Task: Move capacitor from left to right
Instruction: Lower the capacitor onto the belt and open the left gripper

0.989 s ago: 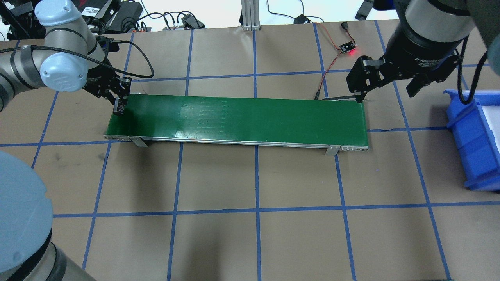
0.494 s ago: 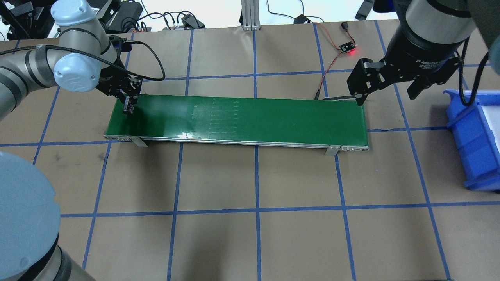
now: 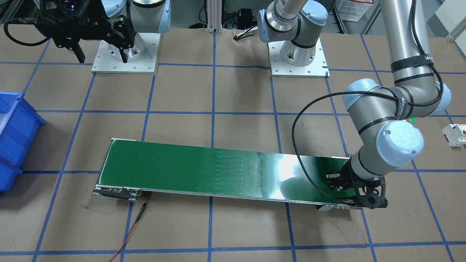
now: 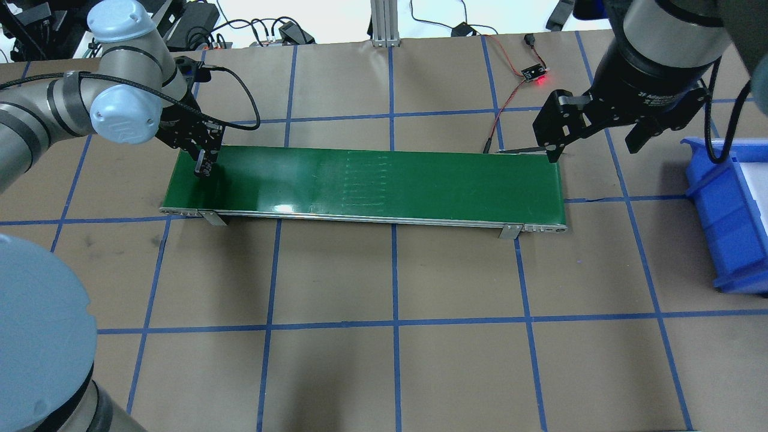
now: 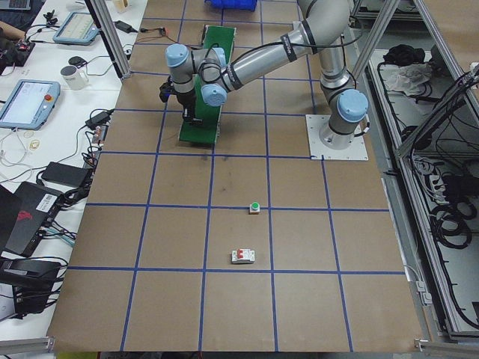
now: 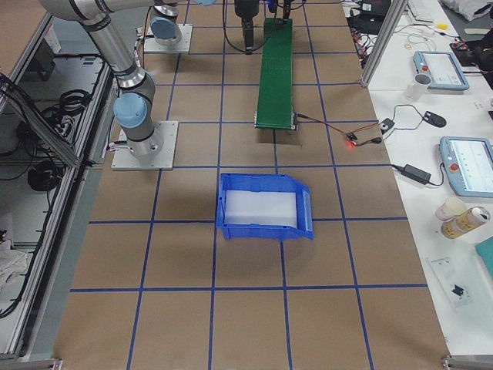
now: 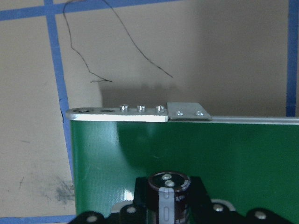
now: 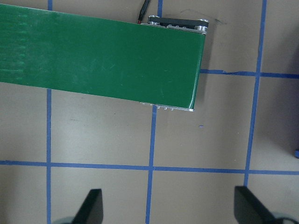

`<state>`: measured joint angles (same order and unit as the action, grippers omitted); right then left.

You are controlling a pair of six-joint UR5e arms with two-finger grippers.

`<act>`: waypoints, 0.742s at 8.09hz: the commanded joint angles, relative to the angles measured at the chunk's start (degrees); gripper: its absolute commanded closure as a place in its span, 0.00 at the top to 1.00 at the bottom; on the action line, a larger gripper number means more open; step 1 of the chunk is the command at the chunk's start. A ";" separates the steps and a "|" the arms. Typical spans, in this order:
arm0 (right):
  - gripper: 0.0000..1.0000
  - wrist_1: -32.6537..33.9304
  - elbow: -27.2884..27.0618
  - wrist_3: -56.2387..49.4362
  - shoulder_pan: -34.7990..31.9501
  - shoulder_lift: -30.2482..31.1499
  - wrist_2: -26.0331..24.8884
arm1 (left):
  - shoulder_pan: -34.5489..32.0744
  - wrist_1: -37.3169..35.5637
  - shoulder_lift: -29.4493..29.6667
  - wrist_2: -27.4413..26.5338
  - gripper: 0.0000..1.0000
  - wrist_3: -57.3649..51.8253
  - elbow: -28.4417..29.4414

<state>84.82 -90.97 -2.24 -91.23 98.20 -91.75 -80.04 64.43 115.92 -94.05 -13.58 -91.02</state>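
The capacitor (image 7: 168, 198), a dark cylinder with a grey stripe and silvery top, sits clamped between the fingers of my left gripper (image 4: 204, 165). That gripper is shut on it and hangs low over the left end of the green conveyor belt (image 4: 384, 180). In the front-facing view the left gripper (image 3: 340, 182) is at the belt's right end. My right gripper (image 4: 594, 141) is open and empty, raised beyond the belt's right end. Its wrist view shows the two fingertips (image 8: 91, 207) wide apart over the bare table in front of the belt.
A blue bin (image 4: 720, 210) stands at the right of the table. A small sensor board with a red light (image 4: 536, 73) and its wire lie behind the belt's right end. A white breaker (image 5: 242, 257) and a green-capped part (image 5: 255, 208) lie far left.
My left gripper has moved right with the capacitor, from the belt's left edge to over its left end. The marks on the belt surface have shifted right. The right arm barely moved.
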 commanded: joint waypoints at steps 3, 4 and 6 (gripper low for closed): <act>1.00 0.08 -0.09 -0.05 0.00 -0.20 -0.01 | -1.35 -0.27 -0.08 0.01 0.17 1.27 0.05; 1.00 0.08 -0.09 -0.05 -0.09 -0.20 0.08 | -1.35 -2.53 -0.17 0.27 0.47 1.19 -0.03; 1.00 0.08 -0.09 -0.05 0.00 -0.29 -0.01 | -2.31 -4.49 -0.86 0.63 0.70 2.42 -0.04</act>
<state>84.89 -91.05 -2.29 -91.26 97.97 -91.73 -81.66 61.47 115.72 -93.68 -11.98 -91.07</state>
